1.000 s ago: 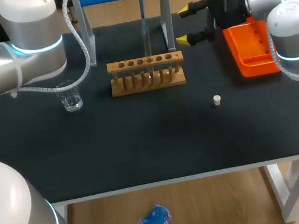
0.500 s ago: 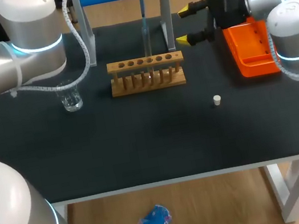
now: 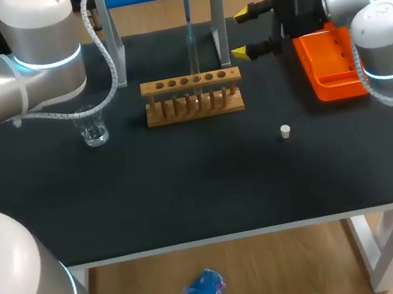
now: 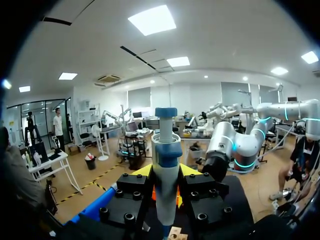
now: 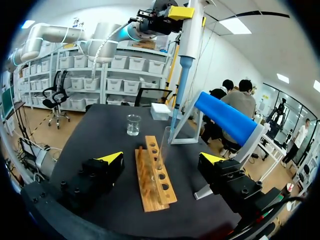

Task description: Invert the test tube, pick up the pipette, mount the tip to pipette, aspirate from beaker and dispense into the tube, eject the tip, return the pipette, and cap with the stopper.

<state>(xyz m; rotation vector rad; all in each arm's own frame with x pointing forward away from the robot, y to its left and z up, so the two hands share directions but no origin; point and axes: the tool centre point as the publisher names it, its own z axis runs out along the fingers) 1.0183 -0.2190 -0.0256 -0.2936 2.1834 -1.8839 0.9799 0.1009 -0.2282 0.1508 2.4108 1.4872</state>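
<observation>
Nothing has moved: pipette (image 4: 166, 150) clamped in the left gripper (image 4: 166, 186) over the tabletop's (image 3: 188, 186) far edge, right gripper (image 3: 240, 33) spread wide.

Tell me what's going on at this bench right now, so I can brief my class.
The left gripper holds the pipette upright over the wooden rack, its tip at the mouth of the test tube standing there. The right gripper hangs open and empty beside the orange tray. The beaker sits on the table left of the rack, and the stopper lies loose on the table, so the tube is not yet capped.
</observation>
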